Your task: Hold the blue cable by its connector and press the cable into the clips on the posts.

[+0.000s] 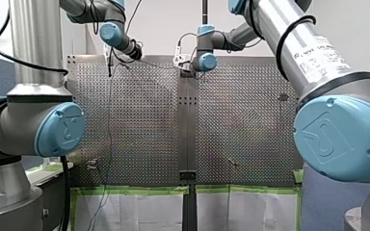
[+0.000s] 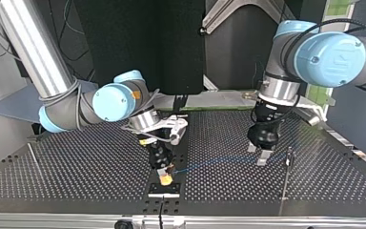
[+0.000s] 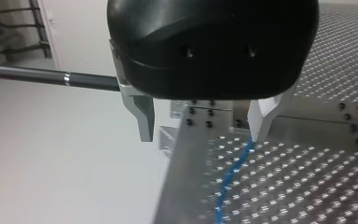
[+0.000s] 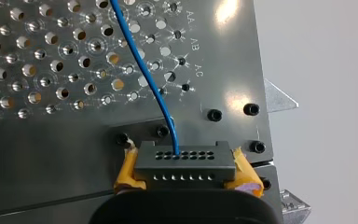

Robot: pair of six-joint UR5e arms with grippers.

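Observation:
My right gripper (image 4: 184,173) is shut on the grey connector (image 4: 183,161), with yellow pads (image 4: 129,171) on both of its ends. The blue cable (image 4: 142,70) leaves the connector and runs over the perforated plate. In the top view my right gripper (image 2: 165,177) holds the connector low at the table's middle seam, and the blue cable (image 2: 219,162) stretches to my left gripper (image 2: 261,155). My left gripper (image 3: 200,133) is open with metal fingers (image 3: 142,116). The cable (image 3: 230,175) passes just under one fingertip and is not clamped.
A thin upright post (image 2: 286,174) stands just beside my left gripper in the top view. A dark rod (image 3: 46,76) crosses behind my left gripper's fingers. A metal strip (image 2: 164,188) marks the table's centre seam. Green tape (image 1: 135,190) lines the table's near edge in the front view.

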